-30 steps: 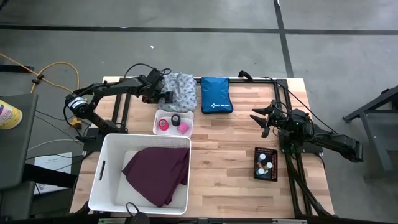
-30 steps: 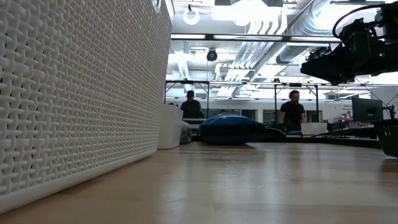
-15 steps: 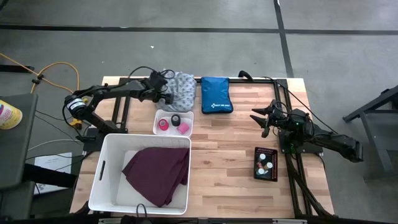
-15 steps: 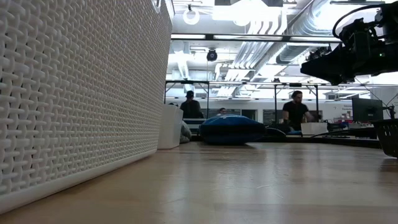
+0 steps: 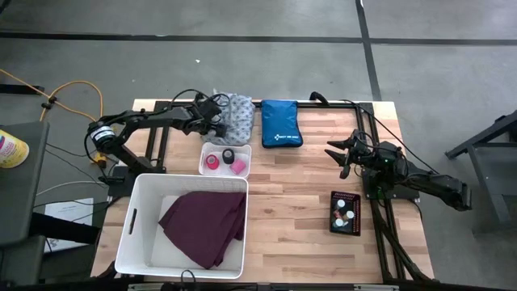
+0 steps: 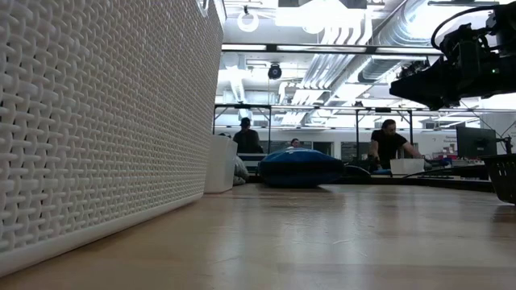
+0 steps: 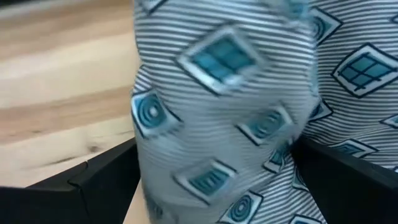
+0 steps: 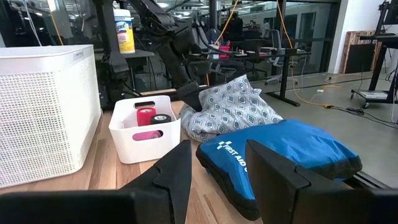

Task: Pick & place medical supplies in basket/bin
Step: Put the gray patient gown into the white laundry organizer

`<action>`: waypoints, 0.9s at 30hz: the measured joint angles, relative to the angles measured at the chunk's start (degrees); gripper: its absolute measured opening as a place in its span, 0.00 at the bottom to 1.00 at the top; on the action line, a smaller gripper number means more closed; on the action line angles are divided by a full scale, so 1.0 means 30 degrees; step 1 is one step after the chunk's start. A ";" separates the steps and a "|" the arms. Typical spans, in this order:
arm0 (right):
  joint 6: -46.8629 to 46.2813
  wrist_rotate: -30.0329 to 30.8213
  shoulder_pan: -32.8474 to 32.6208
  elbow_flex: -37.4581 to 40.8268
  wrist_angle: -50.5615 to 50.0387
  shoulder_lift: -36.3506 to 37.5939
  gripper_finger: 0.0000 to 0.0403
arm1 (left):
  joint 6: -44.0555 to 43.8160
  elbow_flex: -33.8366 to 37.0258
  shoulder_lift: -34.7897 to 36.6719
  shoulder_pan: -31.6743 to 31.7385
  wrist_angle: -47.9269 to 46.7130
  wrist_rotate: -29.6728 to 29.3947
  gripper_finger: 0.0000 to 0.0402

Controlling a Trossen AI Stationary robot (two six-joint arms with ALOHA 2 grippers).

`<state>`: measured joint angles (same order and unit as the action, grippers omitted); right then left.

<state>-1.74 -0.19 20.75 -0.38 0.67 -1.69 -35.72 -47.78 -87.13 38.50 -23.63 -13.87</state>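
Note:
A grey-white patterned cloth (image 5: 236,115) lies bunched at the table's far edge, left of the blue pouch (image 5: 280,124). My left gripper (image 5: 216,121) is at the cloth's left side, open, with a raised fold (image 7: 224,112) between its fingers. A small white tray (image 5: 225,148) nearer the front holds pink tape rolls (image 5: 212,162) and a black tape roll (image 5: 229,154). The purple cloth (image 5: 203,225) lies in the white basket (image 5: 136,242). Vials (image 5: 346,212) sit in a black tray. My right gripper (image 5: 335,155) hangs open over the table's right part, touching nothing. My left gripper has its open fingers (image 7: 106,180) on either side of a raised fold at the cloth's left edge (image 8: 202,106), and the fold fills the gap between them. The fingers slant down from the table's left. The cloth lies on the table.
The blue pouch (image 8: 280,155) lies right beside the cloth at the far edge. The white basket (image 6: 97,121) fills the near left corner, with the small tray against its far wall. Bare wood (image 5: 291,202) lies in the middle between basket and vial tray. People stand in the room behind.
My left gripper has barely moved, still at the patterned cloth's left side, and its wrist has rolled. It has stayed open. The right arm has kept still.

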 joint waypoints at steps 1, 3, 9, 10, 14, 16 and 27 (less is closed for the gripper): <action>0.0000 0.0000 0.0000 0.0000 0.0000 0.0000 0.34 | -0.0116 -0.0014 -0.0222 0.0000 0.0045 0.0307 0.98; 0.0000 0.0000 -0.0004 0.0002 0.0000 0.0000 0.34 | -0.0392 -0.0017 -0.0683 0.0048 0.0090 0.0758 0.98; 0.0000 0.0000 -0.0007 0.0006 0.0007 -0.0001 0.34 | -0.0620 -0.0031 -0.1079 0.0044 0.0346 0.1013 0.98; 0.0000 0.0000 -0.0007 0.0007 0.0000 -0.0007 0.34 | -0.0663 -0.0031 -0.1079 0.0044 0.0346 0.1051 0.98; 0.0000 0.0000 -0.0007 0.0002 0.0000 -0.0004 0.34 | -0.1199 -0.0026 -0.1086 0.0049 0.0326 0.1356 0.98; 0.0000 0.0000 -0.0007 -0.0001 0.0000 -0.0002 0.34 | -0.1222 -0.0024 -0.1093 0.0051 0.0266 0.1385 0.98; 0.0000 0.0000 -0.0006 0.0005 0.0000 -0.0006 0.34 | -0.1334 -0.0031 -0.1742 0.0393 -0.0177 0.2374 0.98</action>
<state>-1.74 -0.19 20.74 -0.37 0.67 -1.71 -39.72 -47.88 -92.36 39.68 -24.16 -6.75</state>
